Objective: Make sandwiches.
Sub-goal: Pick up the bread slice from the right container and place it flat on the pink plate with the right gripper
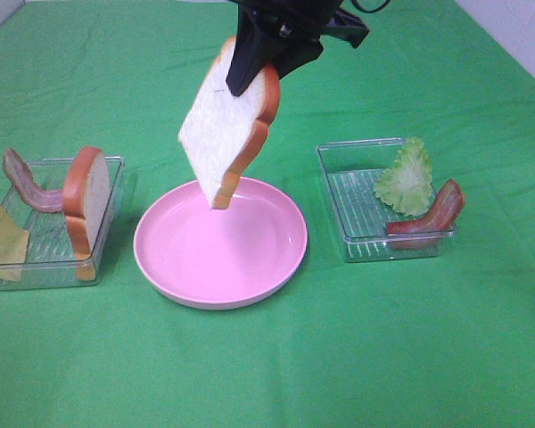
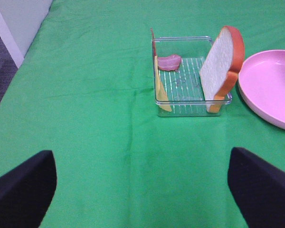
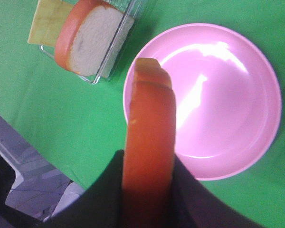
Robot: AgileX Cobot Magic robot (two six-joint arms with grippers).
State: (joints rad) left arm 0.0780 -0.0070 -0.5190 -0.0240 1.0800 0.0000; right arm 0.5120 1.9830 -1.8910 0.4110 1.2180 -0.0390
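White bread slice (image 1: 225, 134) pinched at the crust by right gripper (image 1: 250, 76), jaws closed on it, hanging tilted just above the pink plate (image 1: 250, 267), presumably as base layer. Left of plate: 1 spare slice (image 1: 87, 201). Left gripper (image 2: 142, 190) spread wide, empty.

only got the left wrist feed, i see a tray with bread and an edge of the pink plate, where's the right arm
Observer: The right end effector is above the pink plate, shut on a bread slice by its top crust.
Operator: anything on the plate
Observer: No. The right wrist view shows most of the plate's surface, and it is bare. The held slice hangs tilted over it.
Operator: what's past the plate on the other side
Observer: A second clear tray holding a lettuce leaf and a bacon strip propped against its rim.
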